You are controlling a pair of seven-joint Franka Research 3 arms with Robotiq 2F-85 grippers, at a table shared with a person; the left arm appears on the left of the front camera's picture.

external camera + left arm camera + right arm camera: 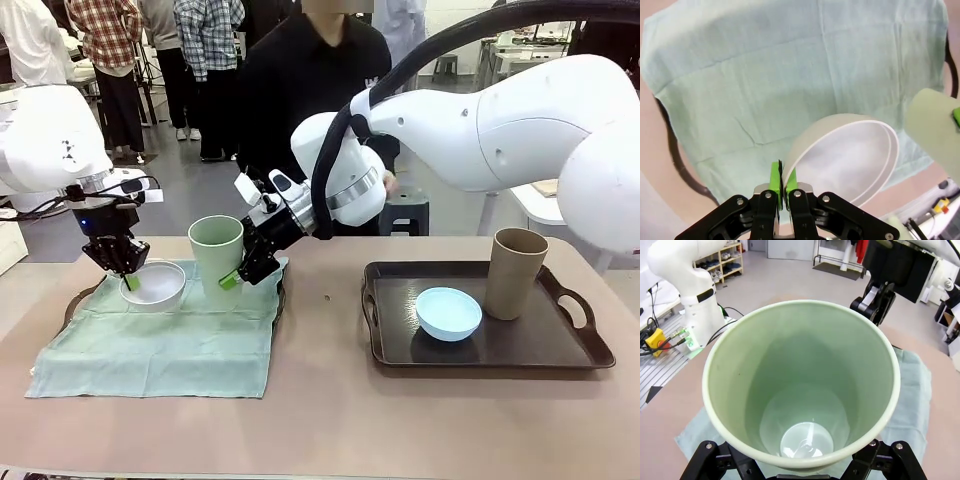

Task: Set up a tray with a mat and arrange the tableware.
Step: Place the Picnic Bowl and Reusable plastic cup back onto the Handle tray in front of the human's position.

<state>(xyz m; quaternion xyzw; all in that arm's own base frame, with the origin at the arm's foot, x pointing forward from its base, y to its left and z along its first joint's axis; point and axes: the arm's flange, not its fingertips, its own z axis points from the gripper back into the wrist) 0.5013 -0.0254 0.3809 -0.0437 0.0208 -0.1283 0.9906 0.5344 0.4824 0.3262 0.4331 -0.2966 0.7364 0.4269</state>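
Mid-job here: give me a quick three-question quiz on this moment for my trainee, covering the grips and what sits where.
1. True or false: the left gripper is shut on the rim of the white bowl.
2. What does the right gripper hold? A) a spoon B) the pale green cup C) a plate
3. Fill in: on the dark tray stand the light blue bowl and the ___ cup.
Key: 1 true; 2 B; 3 tan, the tan cup.
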